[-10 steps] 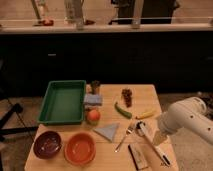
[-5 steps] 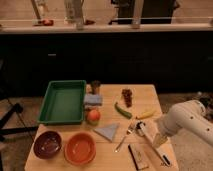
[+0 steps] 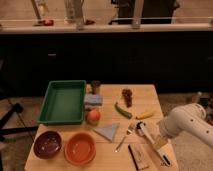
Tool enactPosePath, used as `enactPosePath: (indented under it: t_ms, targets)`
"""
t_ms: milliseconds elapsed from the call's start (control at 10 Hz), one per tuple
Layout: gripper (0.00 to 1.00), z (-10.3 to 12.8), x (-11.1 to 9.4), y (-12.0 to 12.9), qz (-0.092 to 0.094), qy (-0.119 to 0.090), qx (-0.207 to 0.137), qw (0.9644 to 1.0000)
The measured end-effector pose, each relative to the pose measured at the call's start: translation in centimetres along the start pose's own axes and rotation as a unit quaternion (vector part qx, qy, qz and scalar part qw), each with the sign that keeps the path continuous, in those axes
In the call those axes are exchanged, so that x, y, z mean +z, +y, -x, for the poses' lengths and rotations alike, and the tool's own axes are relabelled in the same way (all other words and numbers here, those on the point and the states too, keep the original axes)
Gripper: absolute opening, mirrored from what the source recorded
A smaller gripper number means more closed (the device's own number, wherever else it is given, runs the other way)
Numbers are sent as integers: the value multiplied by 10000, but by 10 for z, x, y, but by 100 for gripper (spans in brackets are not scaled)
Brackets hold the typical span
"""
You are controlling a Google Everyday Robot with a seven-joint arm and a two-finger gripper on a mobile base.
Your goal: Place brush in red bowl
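The wooden worktop (image 3: 150, 95) carries all items. The brush (image 3: 147, 133) lies flat on the worktop in the front right area, with its small black head toward the middle of the worktop and its slim white handle running diagonally toward the front right corner. The white robot arm (image 3: 187, 125) enters from the right, and the gripper (image 3: 160, 144) sits low over the rear half of the brush handle, at the right edge of the worktop. The jaws are released and stand spread wide; whether they touch the handle cannot be told. The red bowl (image 3: 80, 148) stands at the front edge, left of centre, well apart from the brush, and nothing shows inside it. The dark purple bowl (image 3: 47, 145) stands just beside it on the left. A metal fork (image 3: 123, 138) lies just left of the brush, roughly in line with the front-to-back direction. A brown wooden block (image 3: 138, 156) lies at the front edge, between the fork and the brush handle. A grey-blue folded cloth (image 3: 107, 131) lies between the red bowl and the fork. A green tray (image 3: 62, 102) occupies the rear left area. An orange round fruit (image 3: 93, 116) sits near the tray's front right corner, with a blue sponge (image 3: 93, 99) behind it and a small dark cup (image 3: 95, 86) behind that. A green pepper (image 3: 122, 110), a dark cluster of grapes (image 3: 127, 95) and a yellow banana (image 3: 145, 115) lie in the rear right area.
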Motion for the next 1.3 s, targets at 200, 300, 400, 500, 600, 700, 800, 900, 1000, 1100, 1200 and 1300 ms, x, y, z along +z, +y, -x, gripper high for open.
enactPosePath:
  t_ms: [200,300,400,500,600,700,800,900,1000,1100,1200,1300]
  targets:
    - [77,-1,6,3,9,23,58,10000]
    - [77,-2,10,5,36,35,64,10000]
    - [77,-1,14,7,61,50,59,10000]
    - [77,-1,18,9,90,65,49,9999]
    - [77,-1,22,11,97,71,47,9999]
    - [77,-1,26,14,77,92,46,9999]
    - [77,-2,31,17,66,105,48,9999]
    - [77,-3,35,18,64,123,56,9999]
    - [77,-3,39,19,66,142,43,9999]
    - [77,-3,42,19,70,165,38,9998]
    - [77,-3,44,19,81,178,35,9998]
    - [77,-5,46,19,93,194,44,9998]
